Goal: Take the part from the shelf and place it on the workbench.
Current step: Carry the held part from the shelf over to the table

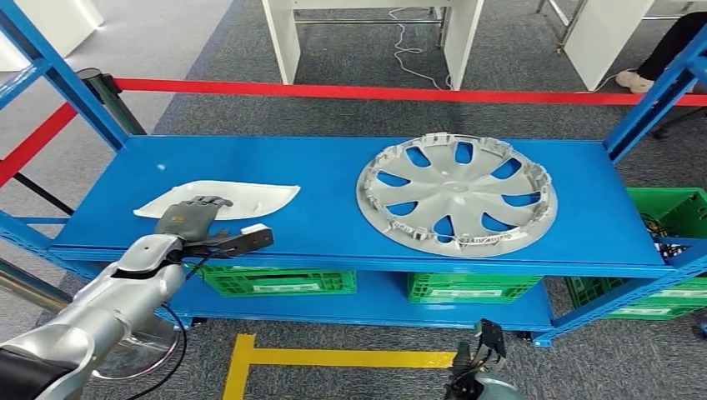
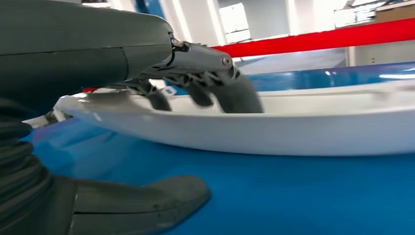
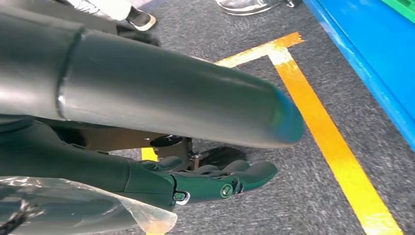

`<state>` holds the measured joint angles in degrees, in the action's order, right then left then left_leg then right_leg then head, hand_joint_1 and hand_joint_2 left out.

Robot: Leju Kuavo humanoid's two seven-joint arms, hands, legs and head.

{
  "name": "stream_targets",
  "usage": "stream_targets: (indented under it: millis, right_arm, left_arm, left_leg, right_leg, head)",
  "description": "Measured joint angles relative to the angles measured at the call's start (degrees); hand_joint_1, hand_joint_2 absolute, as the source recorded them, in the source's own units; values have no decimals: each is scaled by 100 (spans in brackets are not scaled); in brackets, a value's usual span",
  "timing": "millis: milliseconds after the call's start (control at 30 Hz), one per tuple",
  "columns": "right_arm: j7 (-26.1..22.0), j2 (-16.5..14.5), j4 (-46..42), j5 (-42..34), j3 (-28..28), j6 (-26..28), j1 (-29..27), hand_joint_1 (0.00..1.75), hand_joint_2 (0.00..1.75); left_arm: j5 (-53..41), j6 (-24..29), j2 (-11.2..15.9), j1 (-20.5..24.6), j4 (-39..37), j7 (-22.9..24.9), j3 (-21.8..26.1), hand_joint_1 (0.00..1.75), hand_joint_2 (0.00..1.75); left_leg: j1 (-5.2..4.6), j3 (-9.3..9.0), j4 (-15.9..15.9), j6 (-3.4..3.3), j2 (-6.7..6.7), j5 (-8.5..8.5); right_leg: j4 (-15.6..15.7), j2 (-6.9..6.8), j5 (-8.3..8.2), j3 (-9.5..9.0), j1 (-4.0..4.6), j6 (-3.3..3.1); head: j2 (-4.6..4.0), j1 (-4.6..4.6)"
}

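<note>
Blue shelf (image 1: pixel 333 179) boards carry a white part (image 1: pixel 250 198) at the left and a silver wheel cover (image 1: pixel 457 193) at the right. The left hand (image 1: pixel 190 218) is laid over the part's near edge, fingers (image 2: pixel 230 93) hooked inside, thumb not closed underneath. The right hand (image 3: pixel 215 181) hangs over grey carpet, fingers loosely extended, holding nothing.

I see a silver hubcap (image 1: pixel 457 194) lying flat toward three o'clock. Below it sit green crates (image 1: pixel 279 281), one at seven o'clock, another (image 1: pixel 473 287) at five o'clock, and more (image 1: pixel 677 215) stacked at the far three o'clock side. A red barrier tape (image 1: pixel 375 92) runs across at twelve o'clock, white furniture legs (image 1: pixel 283 37) behind it. Yellow floor tape (image 1: pixel 333 358) marks the grey carpet at six o'clock. A person's shoe (image 1: pixel 635 81) shows at two o'clock.
</note>
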<state>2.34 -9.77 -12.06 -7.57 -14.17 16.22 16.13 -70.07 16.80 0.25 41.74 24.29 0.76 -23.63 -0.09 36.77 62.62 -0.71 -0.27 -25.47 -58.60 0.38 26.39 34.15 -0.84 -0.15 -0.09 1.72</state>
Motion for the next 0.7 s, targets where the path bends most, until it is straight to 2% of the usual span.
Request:
stream_targets:
  millis: [33,67,133,200,233,300,333,367,400,433,467,533,600,700]
  right_arm:
    - [-2,-1,0,-1,-2,0,4,0,0]
    - [-3,-1,0,-1,-3,0,5,0,0]
    - [-2,-3,-1,-1,-5,0,5,0,0]
    - [-3,-4,-2,0,-5,0,12,0,0]
    - [-3,-4,-3,0,-5,1,19,0,0]
    - [2,-3,-3,-2,-5,18,22,0,0]
    - [8,-2,-3,-5,-5,31,17,0,0]
    - [15,-2,-2,-7,-5,47,11,0,0]
    - [24,-2,-3,-9,-5,56,7,0,0]
    - [30,-2,-4,-10,-5,62,9,0,0]
    - [33,-2,-8,-9,-5,69,15,0,0]
    - [32,-4,-14,-3,-5,85,37,0,0]
    - [18,-7,-15,8,-5,105,47,0,0]
    - [-12,-10,-15,27,-10,137,52,0,0]
  left_arm:
    - [3,1,16,1,-6,-3,20,175,175]
    - [5,1,30,0,-12,-7,33,175,175]
    - [6,4,44,-1,-22,-11,42,175,175]
    - [4,15,45,20,-26,-18,47,175,175]
    - [3,22,43,33,-27,-22,48,175,175]
    - [-14,55,41,48,-32,-28,49,175,175]
    - [-37,86,40,44,-36,-28,48,175,175]
    - [-70,125,40,38,-39,-27,47,175,175]
    - [-100,163,40,33,-41,-24,46,175,175]
    - [-125,203,40,30,-42,-21,45,175,175]
    - [-143,243,41,30,-43,-19,44,175,175]
    - [-143,349,52,25,-43,-60,49,175,175]
    - [-113,522,78,-10,-43,-178,73,175,175]
    - [-72,875,120,-94,-42,-406,144,175,175]
  left_leg:
    - [-13,-113,-259,-29,1,73]
    - [-25,-159,-379,-45,1,78]
    - [-21,-170,-439,-60,-3,77]
    - [8,-200,-510,-95,-2,112]
    - [26,-215,-542,-114,2,127]
    - [29,-216,-547,-133,7,128]
    - [27,-216,-546,-137,8,126]
    - [26,-217,-544,-138,7,125]
    - [27,-219,-539,-136,6,123]
    - [29,-221,-531,-129,4,118]
    - [32,-222,-517,-115,2,108]
    - [7,-195,-466,-67,-1,80]
    - [-17,-166,-433,-21,1,75]
    - [-1,-139,-365,44,4,15]
  right_leg:
    - [0,0,0,10,9,16]
    - [3,-2,-1,22,12,38]
    - [22,-10,-6,38,12,101]
    - [-85,-19,93,106,14,156]
    - [-306,-21,227,216,16,177]
    - [-1047,-22,576,564,12,208]
    - [-1391,-23,689,732,10,221]
    - [-1565,-23,701,822,10,230]
    - [-1506,-25,600,803,9,234]
    - [-1229,-28,414,677,8,234]
    - [-833,-34,204,488,4,232]
    - [-165,-39,-8,136,6,205]
    - [10,-29,7,31,15,149]
    - [7,-26,-10,40,2,53]
  head:
    - [0,2]
    - [0,4]
    - [0,4]
    - [0,15]
    - [0,25]
    - [0,39]
    - [0,40]
    - [0,39]
    - [0,41]
    - [0,40]
    - [0,42]
    - [0,41]
    - [0,37]
    - [0,30]
